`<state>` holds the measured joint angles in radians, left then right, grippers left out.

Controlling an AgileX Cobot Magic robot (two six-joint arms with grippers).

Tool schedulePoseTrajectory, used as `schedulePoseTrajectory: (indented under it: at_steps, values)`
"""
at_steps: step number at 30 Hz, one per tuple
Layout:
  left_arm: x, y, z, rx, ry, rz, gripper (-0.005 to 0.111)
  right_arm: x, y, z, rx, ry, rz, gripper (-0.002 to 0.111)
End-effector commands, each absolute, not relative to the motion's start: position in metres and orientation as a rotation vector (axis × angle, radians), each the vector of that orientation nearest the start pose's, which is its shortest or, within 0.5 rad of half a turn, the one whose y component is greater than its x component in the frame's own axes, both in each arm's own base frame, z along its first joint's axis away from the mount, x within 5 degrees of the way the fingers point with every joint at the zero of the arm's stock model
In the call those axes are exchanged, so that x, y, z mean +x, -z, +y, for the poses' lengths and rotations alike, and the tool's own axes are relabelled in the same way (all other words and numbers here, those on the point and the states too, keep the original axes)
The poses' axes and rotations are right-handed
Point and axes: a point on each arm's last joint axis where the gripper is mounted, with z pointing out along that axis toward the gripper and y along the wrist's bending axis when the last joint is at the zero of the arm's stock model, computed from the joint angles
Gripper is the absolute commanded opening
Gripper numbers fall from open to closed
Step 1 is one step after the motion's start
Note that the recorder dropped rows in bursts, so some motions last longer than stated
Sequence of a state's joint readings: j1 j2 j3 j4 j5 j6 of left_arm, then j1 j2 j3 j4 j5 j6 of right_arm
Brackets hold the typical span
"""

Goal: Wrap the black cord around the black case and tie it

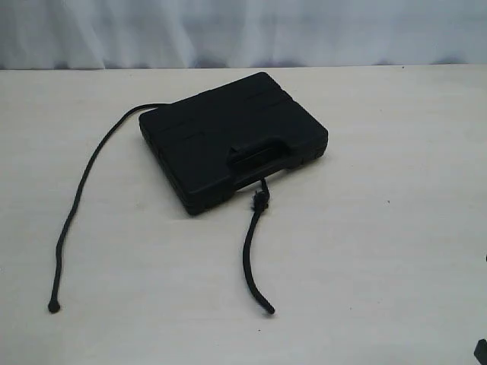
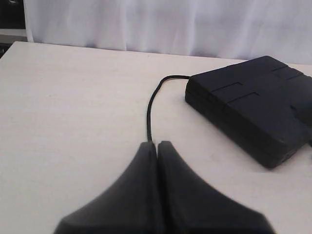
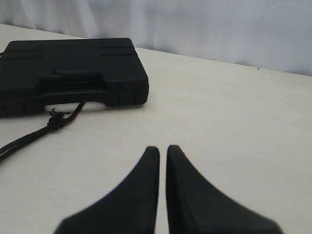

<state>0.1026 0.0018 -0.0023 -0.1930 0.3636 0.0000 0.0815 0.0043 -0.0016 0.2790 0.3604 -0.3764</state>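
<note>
The black case [image 1: 232, 137] lies flat mid-table, its slot handle facing the front. The black cord [image 1: 80, 190] runs under it. One stretch curves out from the back left corner to a knotted end at the front left. The other comes out below the handle, with a frayed knot [image 1: 260, 200], and ends front centre. Neither gripper shows clearly in the exterior view. My left gripper [image 2: 156, 144] is shut and empty above the table, short of the case [image 2: 248, 107], with the cord [image 2: 149, 112] beyond its tips. My right gripper [image 3: 163, 148] is shut with a hairline gap, empty, away from the case [image 3: 68, 68] and the cord [image 3: 29, 138].
The pale wooden table [image 1: 396, 228] ends at a white curtain [image 1: 243, 30] along its back edge. A small dark shape [image 1: 481, 351] pokes in at the lower right corner of the exterior view.
</note>
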Motion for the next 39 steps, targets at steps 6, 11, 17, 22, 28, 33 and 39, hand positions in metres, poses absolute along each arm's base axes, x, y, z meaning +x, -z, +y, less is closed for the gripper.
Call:
schedulePoseTrajectory:
  at_steps: [6, 11, 17, 22, 28, 33, 39]
  values:
    - [0.053, -0.182, -0.001, -0.204, 0.125, 1.825, 0.0, 0.055, -0.196, 0.009, -0.199, -0.025, 1.657, 0.005]
    - [0.053, -0.182, -0.001, -0.204, 0.124, 1.823, 0.0, 0.055, -0.223, 0.002, -0.104, 0.039, 1.374, 0.005]
    - [0.053, -0.182, -0.001, -0.204, 0.124, 1.823, 0.0, 0.051, -0.237, -0.003, -0.015, 0.017, 1.218, 0.005]
    - [0.053, -0.182, -0.001, -0.204, 0.124, 1.823, 0.0, 0.048, -0.243, -0.005, 0.237, -0.329, 1.121, 0.005]
    - [0.053, -0.182, -0.001, -0.204, 0.124, 1.823, 0.0, 0.049, -0.242, -0.004, 0.36, -0.521, 1.114, 0.005]
    - [0.053, -0.182, -0.001, -0.204, 0.124, 1.823, 0.0, 0.05, -0.238, -0.003, 0.372, -0.532, 1.157, 0.005]
    - [0.053, -0.182, -0.001, -0.204, 0.124, 1.823, 0.0, 0.049, -0.256, -0.007, 0.438, -0.604, 1.064, 0.005]
